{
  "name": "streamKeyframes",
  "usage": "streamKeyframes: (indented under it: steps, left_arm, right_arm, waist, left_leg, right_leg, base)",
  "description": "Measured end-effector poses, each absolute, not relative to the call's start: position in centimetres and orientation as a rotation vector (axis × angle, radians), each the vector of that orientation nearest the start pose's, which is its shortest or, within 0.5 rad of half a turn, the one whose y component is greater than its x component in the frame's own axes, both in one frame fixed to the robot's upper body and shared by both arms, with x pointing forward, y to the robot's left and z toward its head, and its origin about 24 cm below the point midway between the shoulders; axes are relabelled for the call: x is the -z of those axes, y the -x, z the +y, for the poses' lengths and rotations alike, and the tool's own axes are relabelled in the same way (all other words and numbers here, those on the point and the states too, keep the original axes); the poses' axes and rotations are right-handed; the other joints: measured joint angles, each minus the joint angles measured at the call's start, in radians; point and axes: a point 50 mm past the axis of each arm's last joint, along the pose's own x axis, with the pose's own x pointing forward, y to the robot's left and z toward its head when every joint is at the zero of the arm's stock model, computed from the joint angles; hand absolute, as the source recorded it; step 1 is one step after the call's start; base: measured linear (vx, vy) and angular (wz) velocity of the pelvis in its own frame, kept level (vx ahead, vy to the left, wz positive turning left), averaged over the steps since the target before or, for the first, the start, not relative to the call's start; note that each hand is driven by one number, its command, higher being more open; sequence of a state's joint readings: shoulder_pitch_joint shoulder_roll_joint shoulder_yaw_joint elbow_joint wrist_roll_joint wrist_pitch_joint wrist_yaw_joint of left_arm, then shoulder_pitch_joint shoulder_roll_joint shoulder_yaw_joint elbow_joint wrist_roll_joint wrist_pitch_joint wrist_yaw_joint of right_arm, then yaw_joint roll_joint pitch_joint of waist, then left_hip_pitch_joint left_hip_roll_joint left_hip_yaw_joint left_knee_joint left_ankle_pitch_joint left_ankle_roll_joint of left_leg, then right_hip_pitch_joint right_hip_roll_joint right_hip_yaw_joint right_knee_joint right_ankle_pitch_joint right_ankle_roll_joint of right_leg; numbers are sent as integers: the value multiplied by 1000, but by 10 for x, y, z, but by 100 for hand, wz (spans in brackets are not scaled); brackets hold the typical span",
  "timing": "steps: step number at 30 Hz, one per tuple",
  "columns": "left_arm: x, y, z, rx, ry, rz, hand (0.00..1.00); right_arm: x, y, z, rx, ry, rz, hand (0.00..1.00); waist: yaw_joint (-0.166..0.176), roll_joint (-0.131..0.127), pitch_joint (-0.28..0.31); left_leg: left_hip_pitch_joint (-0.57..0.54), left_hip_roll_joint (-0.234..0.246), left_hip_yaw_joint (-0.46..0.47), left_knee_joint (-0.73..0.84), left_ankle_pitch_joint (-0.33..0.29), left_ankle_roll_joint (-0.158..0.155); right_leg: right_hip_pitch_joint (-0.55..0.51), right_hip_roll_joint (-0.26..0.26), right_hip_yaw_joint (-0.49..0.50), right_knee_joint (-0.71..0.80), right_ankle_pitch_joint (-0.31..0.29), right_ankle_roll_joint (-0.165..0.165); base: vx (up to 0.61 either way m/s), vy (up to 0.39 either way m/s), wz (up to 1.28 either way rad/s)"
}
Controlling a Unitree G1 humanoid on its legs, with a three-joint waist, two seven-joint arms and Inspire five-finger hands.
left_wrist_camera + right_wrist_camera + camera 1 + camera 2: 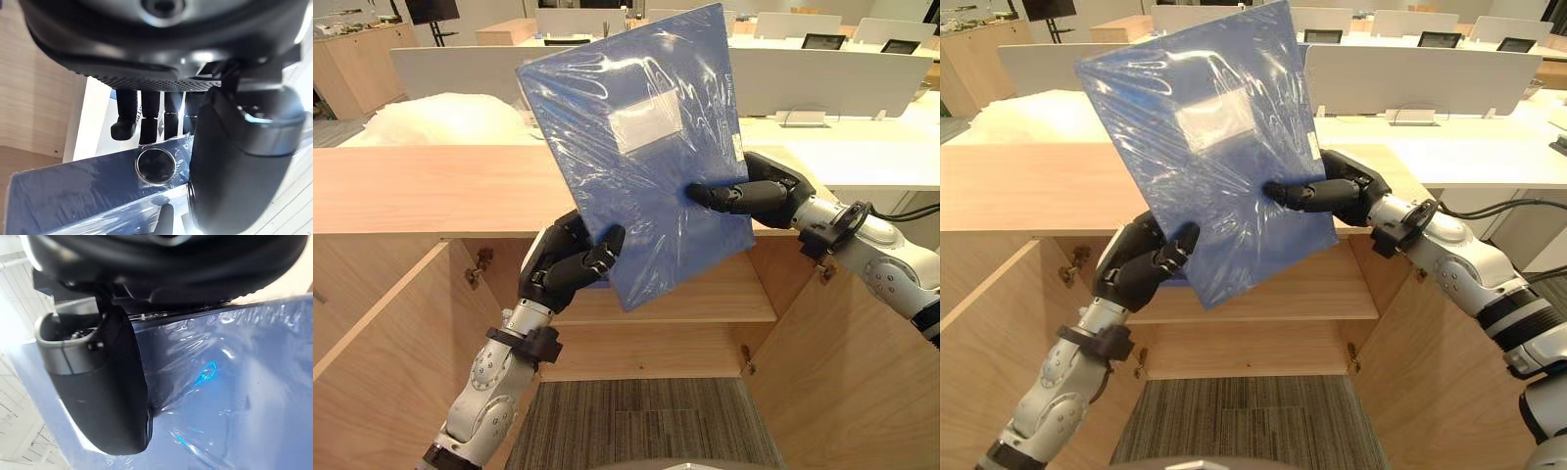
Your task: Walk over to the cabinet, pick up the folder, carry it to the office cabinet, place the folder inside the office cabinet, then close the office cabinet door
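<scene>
Two dark robot hands are sharing the grip on the blue, stiff-boarded folder (636,147) wrapped in clear, wrinkled plastic film. It is hanging tilted in the air above the open light-wood office cabinet (411,191), touching neither the cabinet's top nor its shelf. The left hand (563,269) is clamping the folder's lower corner, with its thumb lying across the front face and its fingers (128,115) reaching round behind, just beside the round metal-rimmed finger hole (155,165) in the spine. The right hand (759,196) is pinching the opposite edge, its thumb pressing on the film.

Judging by its flat, unbending face, the folder is behaving as a rigid board and is probably light. The glossy film is likely making it slippery, though, so holds at the edges, thumb opposing fingers, are looking safest. The film-wrapped spine by the finger hole is offering another firm place. The wooden inner shelf (705,294) is lying just below the folder's lower edge.
</scene>
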State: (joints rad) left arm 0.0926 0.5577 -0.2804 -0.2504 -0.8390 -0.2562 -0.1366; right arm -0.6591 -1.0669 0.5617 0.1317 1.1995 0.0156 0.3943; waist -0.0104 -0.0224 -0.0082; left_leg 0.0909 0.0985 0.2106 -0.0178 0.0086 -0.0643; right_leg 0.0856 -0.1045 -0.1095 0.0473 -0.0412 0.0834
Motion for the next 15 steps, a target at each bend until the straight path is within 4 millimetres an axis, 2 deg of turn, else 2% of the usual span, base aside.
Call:
streamKeyframes:
  steps: [4, 7, 9, 10, 12, 15]
  left_arm:
    - [-81, -222, 171, 583, 276, -126, 100]
    - [-58, -219, 175, 700, 234, 5, 100]
    - [-39, -209, 175, 714, 250, 90, 100]
    - [-23, -205, 176, 655, 301, 130, 100]
    - [-8, -205, 176, 596, 315, 159, 100]
    - [10, -202, 172, 586, 202, 212, 100]
  right_arm:
    - [-188, -318, -208, -735, 76, -29, 0]
    - [-181, -314, -200, -793, 188, -14, 0]
    - [-188, -307, -187, -811, 291, -115, 0]
    - [-197, -301, -177, -814, 378, -212, 0]
    - [-206, -295, -163, -822, 477, -321, 0]
    - [-216, -285, -141, -812, 600, -499, 0]
  waist:
    - [0, -1, -10]
    - [-8, -5, -16]
    - [-16, -5, -16]
    - [-21, -4, -16]
    - [-26, -6, -17]
    - [-34, -10, -20]
  left_leg:
    - [-1, 0, 0, -2, 1, -1]
    - [0, 1, 6, -14, 6, -2]
    - [1, 1, 18, -25, 9, -2]
    - [4, 0, 26, -30, 9, -2]
    - [3, 0, 30, -32, 9, -2]
    - [2, 0, 29, -34, 9, -2]
  right_leg:
    - [-2, 0, 0, 0, 0, 0]
    - [-7, 3, 5, -3, 2, -3]
    - [-18, 3, 13, -1, 2, -3]
    - [-23, 4, 22, -1, 2, -2]
    - [-29, 5, 28, 1, 2, -2]
    - [-31, 5, 28, 1, 2, -2]
  base:
    - [0, 0, 0]
    - [-1, 1, -6]
    - [7, 12, -16]
    - [14, 16, -17]
    - [5, 13, -11]
    - [0, 0, 0]
